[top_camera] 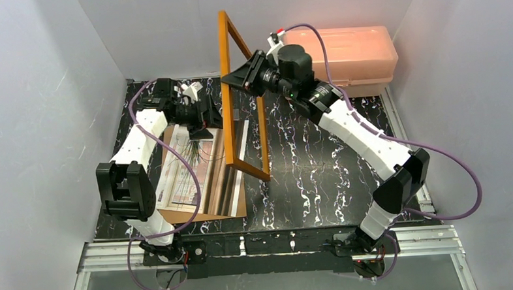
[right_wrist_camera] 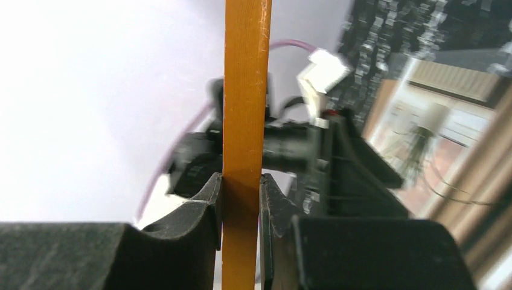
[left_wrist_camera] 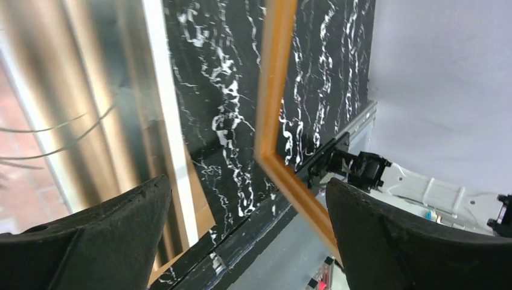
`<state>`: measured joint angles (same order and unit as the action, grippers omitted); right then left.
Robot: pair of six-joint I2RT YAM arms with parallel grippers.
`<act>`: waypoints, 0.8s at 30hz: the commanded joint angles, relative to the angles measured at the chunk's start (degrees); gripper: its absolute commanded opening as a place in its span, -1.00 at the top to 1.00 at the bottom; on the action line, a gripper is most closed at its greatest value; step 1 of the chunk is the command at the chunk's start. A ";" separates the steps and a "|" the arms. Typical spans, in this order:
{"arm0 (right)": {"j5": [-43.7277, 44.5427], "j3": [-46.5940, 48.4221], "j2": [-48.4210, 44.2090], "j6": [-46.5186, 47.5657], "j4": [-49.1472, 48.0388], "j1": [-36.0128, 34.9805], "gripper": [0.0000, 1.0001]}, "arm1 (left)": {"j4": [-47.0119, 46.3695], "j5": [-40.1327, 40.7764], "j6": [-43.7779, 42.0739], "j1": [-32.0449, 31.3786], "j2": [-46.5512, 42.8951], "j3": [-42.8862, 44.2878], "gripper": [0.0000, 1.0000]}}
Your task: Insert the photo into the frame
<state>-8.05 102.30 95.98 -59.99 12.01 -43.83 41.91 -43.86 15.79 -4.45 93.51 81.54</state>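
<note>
My right gripper point(right_wrist_camera: 241, 196) pinches a thin rail of the frame point(top_camera: 227, 120), held upright beside the photo point(top_camera: 184, 171), which lies flat at the left. The left gripper point(left_wrist_camera: 247, 199) stands wide, holding nothing. The frame seems stiff and light, yet may swing. The photo looks floppy, so I would take its edge.
</note>
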 commanded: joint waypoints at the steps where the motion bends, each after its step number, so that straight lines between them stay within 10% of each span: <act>1: -5.61 0.04 -5.10 -9.92 -18.26 2.05 0.97 | -6.72 -4.40 4.15 -3.30 -0.23 -2.24 -0.97; 24: -9.86 -10.17 -4.51 -30.48 -42.31 3.04 0.97 | -25.37 -5.52 13.07 -6.23 2.02 -10.78 -0.81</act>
<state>-17.32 92.58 93.67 -85.91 -17.08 -40.93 20.51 -46.85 26.35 -10.61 95.98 73.21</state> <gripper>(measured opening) 0.284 0.931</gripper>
